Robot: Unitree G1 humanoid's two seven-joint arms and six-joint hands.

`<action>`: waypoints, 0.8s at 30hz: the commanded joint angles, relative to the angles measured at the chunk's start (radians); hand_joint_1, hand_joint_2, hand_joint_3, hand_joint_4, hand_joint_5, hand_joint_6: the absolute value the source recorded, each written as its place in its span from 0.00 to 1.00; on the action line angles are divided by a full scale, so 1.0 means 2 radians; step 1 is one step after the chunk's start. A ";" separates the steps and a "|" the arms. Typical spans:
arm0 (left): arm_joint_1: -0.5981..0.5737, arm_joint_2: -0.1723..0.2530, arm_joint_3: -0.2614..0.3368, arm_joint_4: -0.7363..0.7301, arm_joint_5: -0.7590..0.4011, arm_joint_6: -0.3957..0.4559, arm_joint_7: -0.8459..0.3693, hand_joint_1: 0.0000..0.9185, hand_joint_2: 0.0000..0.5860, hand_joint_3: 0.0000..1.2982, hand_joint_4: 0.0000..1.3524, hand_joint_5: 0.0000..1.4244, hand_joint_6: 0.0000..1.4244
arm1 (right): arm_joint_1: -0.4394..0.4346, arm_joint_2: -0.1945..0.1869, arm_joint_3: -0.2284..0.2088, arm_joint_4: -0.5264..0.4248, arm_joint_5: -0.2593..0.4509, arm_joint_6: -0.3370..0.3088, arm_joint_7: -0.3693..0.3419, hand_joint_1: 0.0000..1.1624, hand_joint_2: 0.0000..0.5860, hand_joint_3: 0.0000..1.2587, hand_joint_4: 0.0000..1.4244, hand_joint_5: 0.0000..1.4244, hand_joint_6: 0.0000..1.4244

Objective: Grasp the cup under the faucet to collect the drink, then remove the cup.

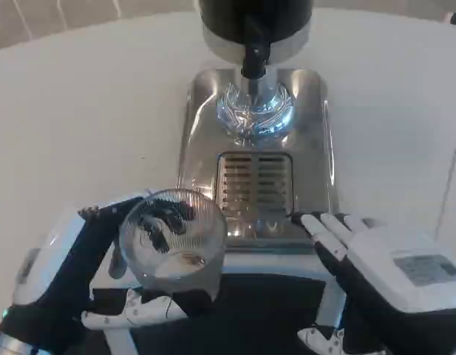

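A shiny stainless-steel dispenser base (pixel 312 133) is sitting in the middle of the white table (pixel 87 96), with a black faucet spout (pixel 254 61) hanging from a black-and-silver body at the top edge. Directly under the spout, a slotted steel drip grate (pixel 256 181) is lying in the tray, and between spout and grate the polished metal is throwing back a bright blue-white reflection.

The clear ribbed glass cup (pixel 173 237) is sitting well in front of the spout, at the tray's front-left corner — not under the faucet. The left hand (pixel 102 281) is wrapping the cup: dark fingers (pixel 102 222) are curling round its far-left side and white fingertips are lying below its base, so the fingers are clamped on the glass. Whether any liquid is inside the cup cannot be told; only glints and a faint brownish spot are showing through its wall.

The right hand (pixel 383 285) is resting at the tray's front-right corner, touching nothing visible — its fingers are stretched forward, slightly parted, tips near the grate's lower right edge.

A brownish-grey tiled floor strip is showing beyond the table's curved far edge.
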 commanded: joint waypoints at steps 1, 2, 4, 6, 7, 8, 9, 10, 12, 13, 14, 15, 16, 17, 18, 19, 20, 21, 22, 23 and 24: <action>0.004 -0.002 0.002 -0.009 -0.001 -0.009 -0.001 0.61 0.03 0.78 0.88 0.97 0.90 | 0.003 0.004 0.000 -0.004 0.002 -0.006 0.001 0.43 0.70 0.00 0.00 0.00 0.00; 0.004 -0.002 0.002 -0.009 -0.001 -0.009 -0.001 0.61 0.03 0.78 0.88 0.97 0.90 | 0.003 0.004 0.000 -0.004 0.002 -0.006 0.001 0.43 0.70 0.00 0.00 0.00 0.00; 0.004 -0.002 0.002 -0.009 -0.001 -0.009 -0.001 0.61 0.03 0.78 0.88 0.97 0.90 | 0.003 0.005 -0.001 -0.004 0.002 -0.006 0.001 0.43 0.70 0.00 0.00 0.00 0.00; 0.004 -0.002 0.002 -0.009 -0.001 -0.009 -0.001 0.61 0.03 0.78 0.88 0.97 0.90 | 0.003 0.005 -0.001 -0.004 0.003 -0.006 0.002 0.43 0.70 0.00 0.00 0.00 0.00; 0.004 -0.002 0.002 -0.009 -0.001 -0.009 -0.001 0.61 0.03 0.78 0.88 0.97 0.90 | 0.003 0.004 -0.002 -0.004 0.003 -0.006 0.002 0.43 0.70 0.00 0.00 0.00 0.00; 0.004 -0.002 0.002 -0.010 -0.001 -0.008 -0.001 0.61 0.03 0.78 0.88 0.97 0.90 | 0.003 0.004 -0.002 -0.004 0.003 -0.006 0.002 0.43 0.70 0.00 0.00 0.00 0.00; 0.004 -0.002 0.002 -0.010 -0.001 -0.008 -0.001 0.61 0.03 0.78 0.88 0.97 0.90 | 0.003 0.004 -0.002 -0.004 0.003 -0.006 0.002 0.43 0.70 0.00 0.00 0.00 0.00; 0.004 -0.002 0.002 -0.010 -0.002 -0.008 -0.001 0.61 0.03 0.78 0.88 0.97 0.90 | 0.002 0.004 -0.002 -0.004 0.003 -0.007 0.002 0.43 0.70 0.00 0.00 0.00 0.00; 0.005 -0.002 0.002 -0.010 -0.002 -0.007 -0.002 0.61 0.03 0.78 0.88 0.97 0.90 | 0.002 0.004 -0.003 -0.004 0.004 -0.006 0.002 0.43 0.70 0.00 0.00 0.00 0.00; 0.005 -0.003 0.002 -0.010 -0.002 -0.007 -0.002 0.61 0.03 0.78 0.88 0.97 0.90 | 0.003 0.004 -0.003 -0.004 0.004 -0.006 0.002 0.43 0.70 0.00 0.00 0.00 0.00; 0.005 -0.003 0.002 -0.010 -0.002 -0.007 -0.002 0.61 0.03 0.78 0.88 0.97 0.90 | 0.003 0.004 -0.003 -0.004 0.004 -0.006 0.002 0.43 0.70 0.00 0.00 0.00 0.00; 0.005 -0.003 0.002 -0.010 -0.001 -0.007 -0.002 0.61 0.03 0.78 0.88 0.97 0.90 | 0.003 0.004 -0.004 -0.004 0.005 -0.006 0.002 0.43 0.70 0.00 0.00 0.00 0.00; 0.005 -0.004 0.001 -0.009 -0.001 -0.005 -0.001 0.61 0.03 0.78 0.88 0.97 0.90 | 0.003 0.004 -0.004 -0.005 0.005 -0.006 0.003 0.43 0.70 0.00 0.00 0.00 0.00; 0.004 -0.006 0.001 -0.007 0.000 -0.002 0.000 0.61 0.03 0.78 0.88 0.97 0.90 | 0.004 0.004 -0.004 -0.005 0.005 -0.006 0.002 0.43 0.70 0.00 0.00 0.00 0.00; 0.002 -0.008 0.000 -0.005 0.000 0.001 0.000 0.61 0.03 0.78 0.88 0.97 0.90 | 0.004 0.004 -0.004 -0.005 0.005 -0.006 0.002 0.43 0.70 0.00 0.00 0.00 0.00; 0.001 -0.009 0.000 -0.004 0.001 0.003 0.001 0.61 0.03 0.78 0.88 0.97 0.90 | 0.004 0.004 -0.004 -0.006 0.005 -0.006 0.002 0.43 0.70 0.00 0.00 0.00 0.00; -0.001 -0.011 0.000 -0.002 0.002 0.005 0.001 0.61 0.03 0.78 0.88 0.97 0.90 | 0.005 0.005 -0.004 -0.007 0.005 -0.006 0.003 0.43 0.70 0.00 0.00 0.00 0.00; -0.004 -0.013 -0.001 0.001 0.003 0.008 0.002 0.61 0.03 0.78 0.88 0.97 0.90 | 0.005 0.005 -0.005 -0.009 0.006 -0.006 0.003 0.43 0.70 0.00 0.00 0.00 0.00; -0.007 -0.016 -0.002 0.004 0.003 0.013 0.003 0.61 0.03 0.78 0.88 0.97 0.90 | 0.007 0.005 -0.006 -0.010 0.006 -0.005 0.003 0.43 0.70 0.00 0.00 0.00 0.00; -0.013 -0.018 -0.004 0.010 0.006 0.016 0.005 0.61 0.03 0.78 0.88 0.97 0.90 | 0.008 0.006 -0.007 -0.012 0.007 -0.004 0.004 0.43 0.70 0.00 0.00 0.00 0.00; -0.025 -0.023 -0.006 0.017 0.012 0.020 0.008 0.61 0.03 0.78 0.88 0.97 0.90 | 0.010 0.005 -0.011 -0.012 0.009 -0.003 0.005 0.43 0.70 0.00 0.00 0.00 0.00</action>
